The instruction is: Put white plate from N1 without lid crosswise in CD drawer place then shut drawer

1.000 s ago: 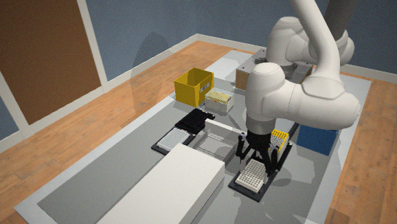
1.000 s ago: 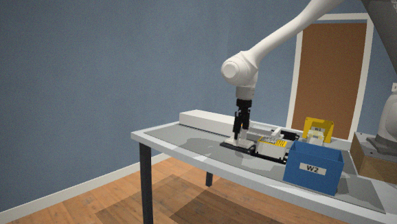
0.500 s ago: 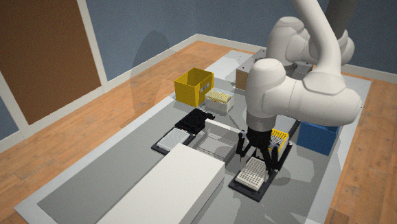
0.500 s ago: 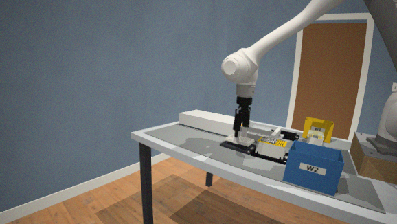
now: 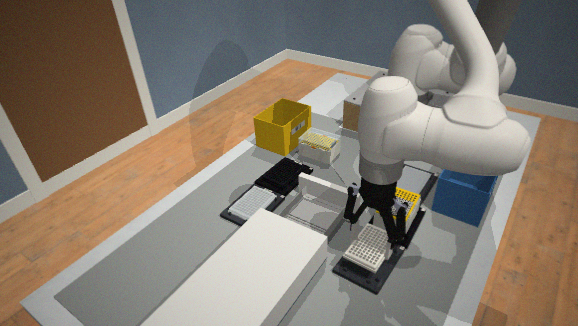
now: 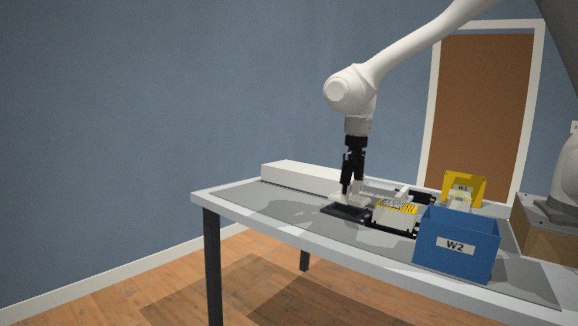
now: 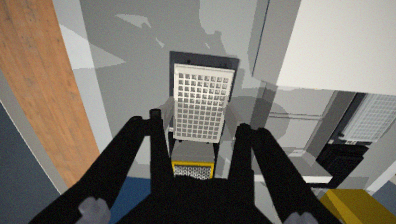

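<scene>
The white plate (image 5: 367, 248) is a lidless grid of small wells. My gripper (image 5: 375, 231) is shut on it across its short width and holds it right way up, a little above the dark work nest (image 5: 369, 276). In the wrist view the plate (image 7: 202, 102) sits between my two black fingers, with the nest (image 7: 204, 59) showing beyond its far end. The cooler's long white housing (image 5: 250, 275) lies to the left. Its drawer (image 5: 315, 205) stands open, with a ribbed floor. The side view shows the gripper (image 6: 351, 187) pointing straight down over the plate (image 6: 350, 198).
A yellow-topped tip box (image 5: 407, 200) stands just behind the nest, and a blue bin (image 5: 465, 195) is to its right. A yellow bin (image 5: 282, 125), a clear-lidded box (image 5: 319, 145), a black plate (image 5: 282, 175) and another white plate (image 5: 252, 202) lie beyond the drawer.
</scene>
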`<state>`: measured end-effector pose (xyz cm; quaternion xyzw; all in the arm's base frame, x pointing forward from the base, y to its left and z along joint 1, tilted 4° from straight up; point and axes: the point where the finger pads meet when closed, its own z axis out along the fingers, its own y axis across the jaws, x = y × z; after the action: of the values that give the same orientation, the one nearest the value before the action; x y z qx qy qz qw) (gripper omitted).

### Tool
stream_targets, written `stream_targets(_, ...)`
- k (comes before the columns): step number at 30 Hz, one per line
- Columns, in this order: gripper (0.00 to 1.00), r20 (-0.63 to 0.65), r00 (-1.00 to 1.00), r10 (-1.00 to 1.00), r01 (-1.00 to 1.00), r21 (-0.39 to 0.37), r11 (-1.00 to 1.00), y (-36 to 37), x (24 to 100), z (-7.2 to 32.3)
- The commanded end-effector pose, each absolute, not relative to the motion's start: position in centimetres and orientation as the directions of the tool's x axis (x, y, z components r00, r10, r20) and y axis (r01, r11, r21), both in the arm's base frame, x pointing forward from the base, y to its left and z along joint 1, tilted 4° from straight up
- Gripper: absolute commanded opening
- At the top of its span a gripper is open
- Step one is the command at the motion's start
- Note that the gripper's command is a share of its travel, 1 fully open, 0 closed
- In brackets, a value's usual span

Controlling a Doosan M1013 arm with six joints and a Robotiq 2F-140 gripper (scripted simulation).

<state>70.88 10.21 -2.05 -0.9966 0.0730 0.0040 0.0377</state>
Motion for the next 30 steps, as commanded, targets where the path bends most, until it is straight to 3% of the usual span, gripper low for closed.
stream_targets(1,0.00,-0.013,0.989,-0.145,-0.146,-0.075,-0.986,10.2,70.9,-1.8)
stream_targets(30,0.00,-0.013,0.989,-0.145,-0.146,-0.075,-0.986,9.9,70.9,1.8)
